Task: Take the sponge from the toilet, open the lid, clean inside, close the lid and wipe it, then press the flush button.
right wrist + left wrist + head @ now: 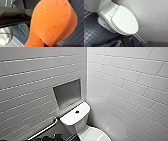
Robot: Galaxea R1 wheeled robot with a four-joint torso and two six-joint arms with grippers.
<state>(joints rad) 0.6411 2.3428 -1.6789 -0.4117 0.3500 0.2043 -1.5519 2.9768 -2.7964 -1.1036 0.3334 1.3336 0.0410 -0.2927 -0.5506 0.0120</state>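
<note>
The left gripper (125, 41) hangs just off the lid's near tip; whether it stands apart or together I cannot tell; the lid (124, 20) lies shut on the toilet (104, 15), its long axis running from the far hinges to the near tip; the sponge (52, 21) is off the toilet, seemingly clamped in the right gripper (50, 45) above the floor (77, 37); I judge the left arm nearer for lifting the lid.

One toilet (75, 119), one lid (125, 21), one sponge (53, 22), apparently one flush button (77, 111)
</note>
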